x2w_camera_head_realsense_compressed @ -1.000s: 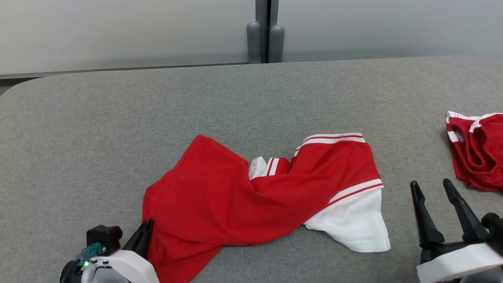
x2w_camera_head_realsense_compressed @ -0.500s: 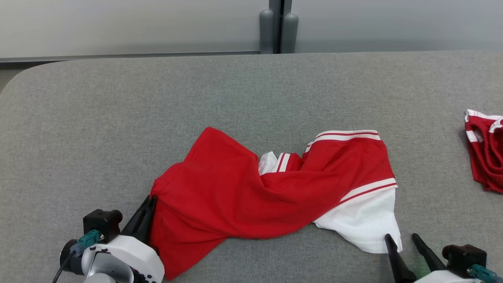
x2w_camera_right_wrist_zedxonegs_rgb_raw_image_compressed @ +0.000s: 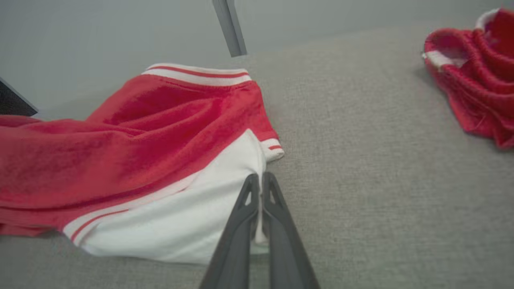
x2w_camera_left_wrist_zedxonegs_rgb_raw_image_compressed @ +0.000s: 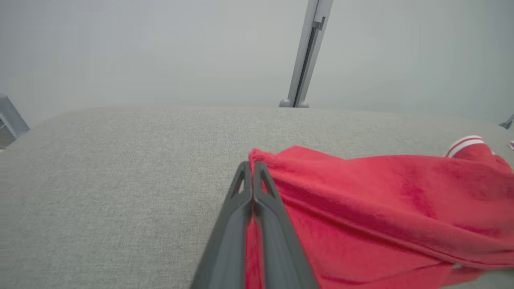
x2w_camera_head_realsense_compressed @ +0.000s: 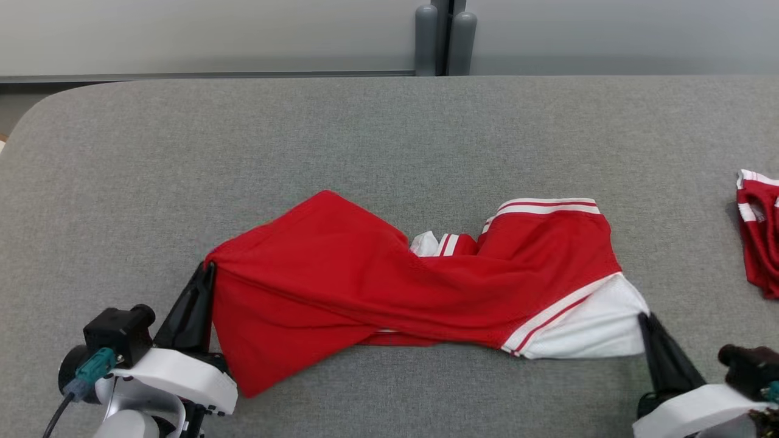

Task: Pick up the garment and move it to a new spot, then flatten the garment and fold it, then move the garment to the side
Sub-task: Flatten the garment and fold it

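Grey woven fabric covers the tabletop [x2w_camera_head_realsense_compressed: 389, 134], a pale wall [x2w_camera_head_realsense_compressed: 182, 30] and grey upright post [x2w_camera_head_realsense_compressed: 445, 36] behind, in the head view. Before that post the twisted red garment with white panel and stripes [x2w_camera_head_realsense_compressed: 377, 286] spans between left gripper [x2w_camera_head_realsense_compressed: 207, 274] and right gripper [x2w_camera_head_realsense_compressed: 645, 319]. Left wrist view: jaws clamped on its red corner. Right wrist view: jaws together, seemingly pinching its white hem.

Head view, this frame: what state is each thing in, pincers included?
garment: unfolded, twisted midway, held at both ends.
left pincer: shut on the garment's red corner.
right pincer: shut on the garment's white corner.
other garment: crumpled, lying apart at the right edge.
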{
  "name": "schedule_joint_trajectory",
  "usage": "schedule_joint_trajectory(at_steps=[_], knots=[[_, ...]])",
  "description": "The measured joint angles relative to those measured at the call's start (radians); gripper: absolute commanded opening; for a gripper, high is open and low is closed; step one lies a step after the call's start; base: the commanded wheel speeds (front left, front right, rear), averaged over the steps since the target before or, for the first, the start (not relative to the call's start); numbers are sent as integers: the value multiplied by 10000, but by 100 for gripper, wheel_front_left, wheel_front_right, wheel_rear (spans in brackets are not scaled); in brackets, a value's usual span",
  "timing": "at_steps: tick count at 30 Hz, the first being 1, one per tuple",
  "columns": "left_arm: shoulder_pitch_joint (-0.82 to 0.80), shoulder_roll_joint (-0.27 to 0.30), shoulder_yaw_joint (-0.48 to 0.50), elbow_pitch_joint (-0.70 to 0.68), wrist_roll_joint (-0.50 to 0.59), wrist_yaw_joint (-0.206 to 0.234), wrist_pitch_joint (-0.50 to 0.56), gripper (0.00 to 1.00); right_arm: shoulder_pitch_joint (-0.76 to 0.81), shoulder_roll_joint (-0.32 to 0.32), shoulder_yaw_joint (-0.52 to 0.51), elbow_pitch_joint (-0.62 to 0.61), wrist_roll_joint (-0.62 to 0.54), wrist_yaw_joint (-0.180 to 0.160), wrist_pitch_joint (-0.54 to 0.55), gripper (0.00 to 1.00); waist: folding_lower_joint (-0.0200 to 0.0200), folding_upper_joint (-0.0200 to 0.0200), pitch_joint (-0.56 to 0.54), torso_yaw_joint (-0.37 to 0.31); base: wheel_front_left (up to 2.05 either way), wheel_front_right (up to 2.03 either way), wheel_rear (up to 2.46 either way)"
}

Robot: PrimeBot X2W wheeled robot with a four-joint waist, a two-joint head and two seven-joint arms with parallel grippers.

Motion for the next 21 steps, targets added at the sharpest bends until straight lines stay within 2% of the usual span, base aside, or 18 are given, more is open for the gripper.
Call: schedule_joint_trajectory(at_steps=[6,7,13,21], knots=[[132,370,251,-1348,140,378,182,0,-384,-351,-1028,-1958,-359,4,-240,0,0,0,-194,-100,0,0,0],[132,370,251,-1348,140,378,182,0,-384,-351,-1028,-1958,-359,4,-240,0,0,0,-194,-100,0,0,0],[-18,669,612,-2633,297,650,169,0,-1100,-696,-1827,-3877,-675,4,253,0,0,0,-527,-210,0,0,0],[-1154,1108,1135,-4330,485,807,270,0,-2602,-1465,-2228,-5647,-970,6,1097,0,0,0,-1244,-327,0,0,0]])
